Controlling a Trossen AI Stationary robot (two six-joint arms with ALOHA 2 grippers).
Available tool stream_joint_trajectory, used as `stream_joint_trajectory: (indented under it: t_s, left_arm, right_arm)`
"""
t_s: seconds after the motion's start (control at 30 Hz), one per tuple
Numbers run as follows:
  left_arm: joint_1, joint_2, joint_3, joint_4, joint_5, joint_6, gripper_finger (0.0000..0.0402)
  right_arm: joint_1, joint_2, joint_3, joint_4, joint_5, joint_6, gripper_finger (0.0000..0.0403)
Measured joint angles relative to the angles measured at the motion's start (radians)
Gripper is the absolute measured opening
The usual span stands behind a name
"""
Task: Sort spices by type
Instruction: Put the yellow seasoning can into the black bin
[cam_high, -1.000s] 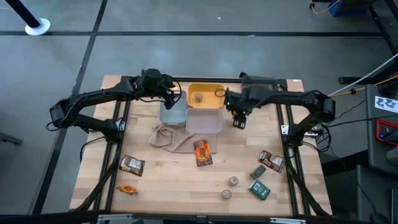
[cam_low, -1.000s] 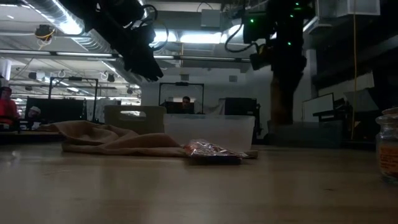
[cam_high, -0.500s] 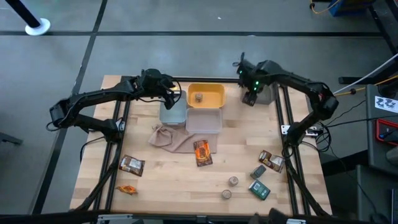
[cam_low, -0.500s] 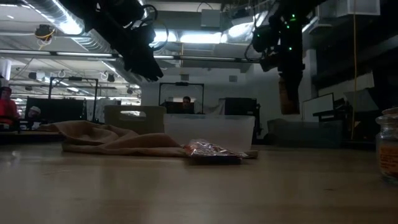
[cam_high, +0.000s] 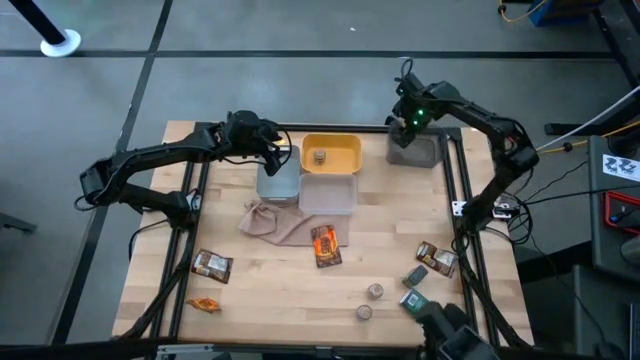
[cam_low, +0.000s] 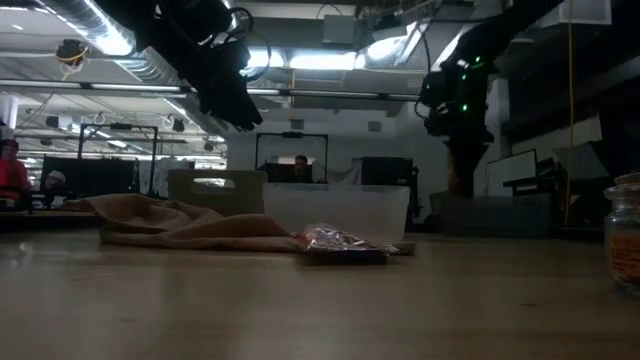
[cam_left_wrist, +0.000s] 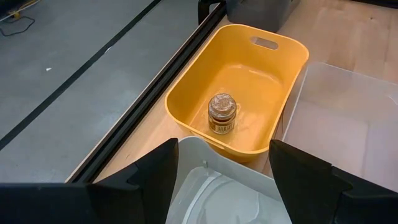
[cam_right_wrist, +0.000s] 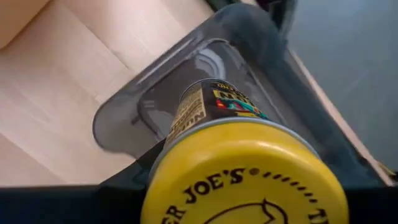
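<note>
My right gripper (cam_high: 405, 127) is shut on the yellow-capped bottle (cam_right_wrist: 242, 168) above the dark grey tray (cam_high: 416, 151) at the table's far right. My left gripper (cam_left_wrist: 224, 180) is open and hovers over the light grey tray (cam_high: 279, 182), touching nothing. One tan jar (cam_left_wrist: 222, 114) stands upright in the yellow tray (cam_high: 345, 148). On the table lie brown packets (cam_high: 212, 265) (cam_high: 436, 257), an orange packet (cam_high: 203, 304), a packet (cam_high: 326, 245) near the cloth, two small boxes (cam_high: 415, 275) and two jars (cam_high: 375, 291). My right gripper holds the yellow-capped bottle at its cap end (cam_right_wrist: 186, 155). The big yellow cap fills the wrist view and hides the fingers, so the kind of hold does not show. The gripper comes from above. The bottle is lifted clear, its body pointing down toward the dark grey tray (cam_right_wrist: 124, 118).
A clear tray (cam_high: 328, 193) sits in front of the yellow one. The beige cloth (cam_high: 275, 222) lies crumpled near the table's middle. A dark shape (cam_high: 450, 335) shows at the table's near right edge. Bare wood lies between the trays and the near spices.
My right gripper has carried the bottle from beside the yellow tray's right end toward the table's far right, and now hangs over the dark grey tray. The left arm has kept still.
</note>
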Motion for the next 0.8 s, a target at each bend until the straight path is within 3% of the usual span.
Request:
stream_joint_trajectory:
  t_s: [0.3, 0.53, 0.8]
  left_arm:
    - [0.000, 0.000, 0.000, 0.000, 0.000, 0.000, 0.0235]
    - [0.000, 0.000, 0.000, 0.000, 0.000, 0.000, 0.0235]
    - [0.000, 0.000, 0.000, 0.000, 0.000, 0.000, 0.0235]
  right_arm:
    - [0.001, 0.150, 0.000, 0.057, 0.000, -0.004, 0.0211]
    - [0.001, 0.190, 0.002, 0.079, 0.000, -0.024, 0.0214]
    - [0.002, 0.196, -0.001, 0.075, 0.029, -0.022, 0.0274]
